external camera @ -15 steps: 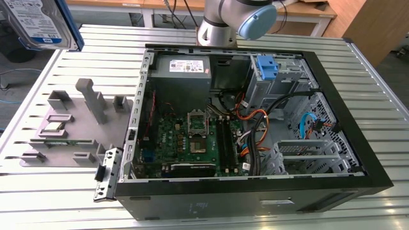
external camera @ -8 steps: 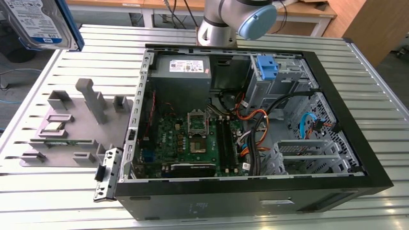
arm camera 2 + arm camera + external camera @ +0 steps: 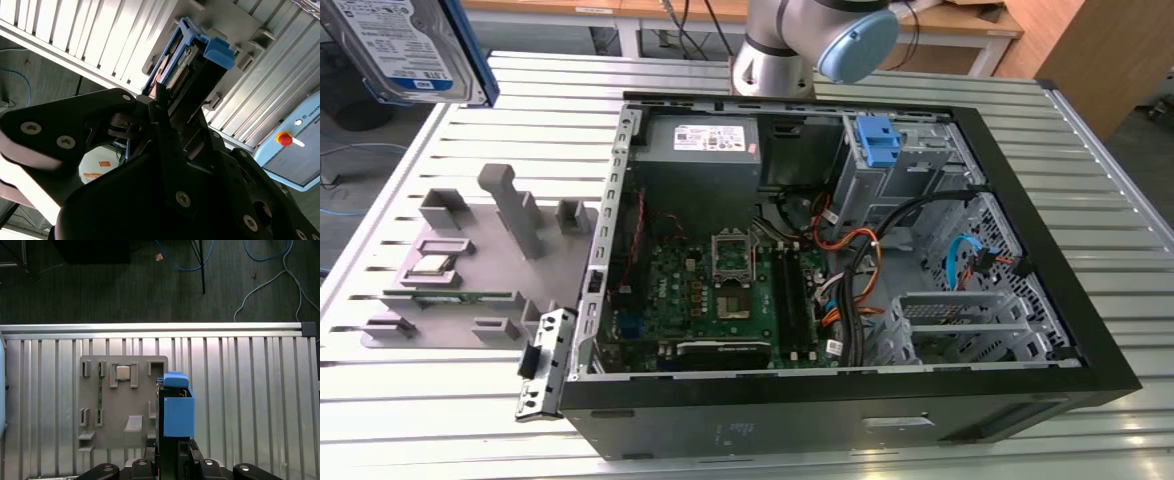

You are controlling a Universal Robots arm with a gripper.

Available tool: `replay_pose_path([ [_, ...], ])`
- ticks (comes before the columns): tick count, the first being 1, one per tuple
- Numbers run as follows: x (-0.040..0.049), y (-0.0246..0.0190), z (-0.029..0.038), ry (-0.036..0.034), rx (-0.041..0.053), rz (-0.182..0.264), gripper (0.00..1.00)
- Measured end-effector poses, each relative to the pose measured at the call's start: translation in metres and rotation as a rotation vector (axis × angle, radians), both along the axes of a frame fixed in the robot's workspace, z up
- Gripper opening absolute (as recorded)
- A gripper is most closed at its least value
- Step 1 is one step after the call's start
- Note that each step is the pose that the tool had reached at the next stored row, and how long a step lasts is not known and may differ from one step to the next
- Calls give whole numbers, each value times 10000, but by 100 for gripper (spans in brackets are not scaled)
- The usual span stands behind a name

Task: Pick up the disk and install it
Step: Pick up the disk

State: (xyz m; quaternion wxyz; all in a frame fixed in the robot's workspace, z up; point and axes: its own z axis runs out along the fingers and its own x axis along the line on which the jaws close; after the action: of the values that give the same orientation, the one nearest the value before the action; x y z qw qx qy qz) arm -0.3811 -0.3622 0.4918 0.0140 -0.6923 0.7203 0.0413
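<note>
Clamping the flat silver metal disk [image 3: 178, 412] by its blue plastic bracket, the black gripper [image 3: 172, 460] is closed firmly around it, aloft over the ribbed metal table [image 3: 240, 390], near the grey fixture plate [image 3: 115, 430].

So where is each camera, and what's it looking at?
Exterior view: off the arm, looking down into the open computer; shows the arm.
First wrist view: on the arm, looking down at the grey holder; shows the gripper shut on the disk.
Second wrist view: on the arm, looking along the gripper at the disk.
All share the disk.
</note>
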Motion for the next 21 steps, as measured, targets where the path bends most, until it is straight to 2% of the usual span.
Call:
replay_pose_path([
  [6,2,0,3,0,0,1,35],
  [16,2,0,96,1,0,1,35],
  [21,28,0,101,1,0,1,35],
])
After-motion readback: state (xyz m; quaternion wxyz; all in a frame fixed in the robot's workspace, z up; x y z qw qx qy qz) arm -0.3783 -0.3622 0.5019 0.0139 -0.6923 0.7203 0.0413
